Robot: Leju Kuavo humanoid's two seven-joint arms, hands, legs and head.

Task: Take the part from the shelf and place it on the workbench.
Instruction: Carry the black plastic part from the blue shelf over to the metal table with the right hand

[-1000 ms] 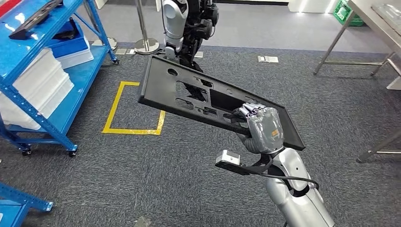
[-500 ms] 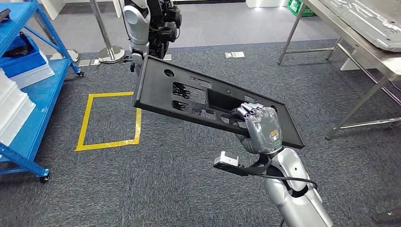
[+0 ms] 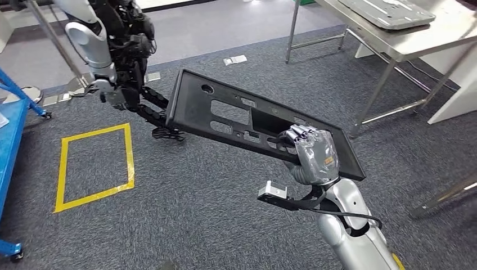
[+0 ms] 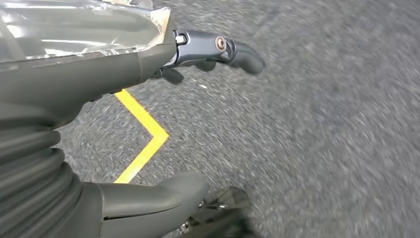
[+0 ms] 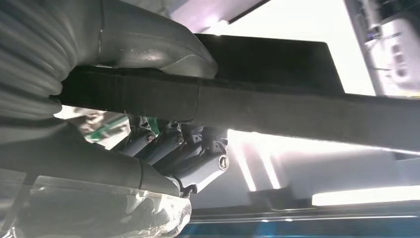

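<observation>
1. This is an industrial workshop or robot test floor: the ground is hard-wearing grey carpet [image 3: 214, 197] with a square marked out in yellow tape [image 3: 95, 163].
2. A blue steel shelf rack on castors [image 3: 11, 140] stands at one edge.
3. A stainless-steel workbench on thin metal legs [image 3: 394, 50] stands at the far right, with a flat grey moulded panel [image 3: 388, 11] lying on it.
4. A second silver-and-black humanoid robot [image 3: 107, 50] stands nearby.

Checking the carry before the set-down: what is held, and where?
The right hand grips the flat black plastic panel by its near long edge; the left hand holds nothing.
</observation>
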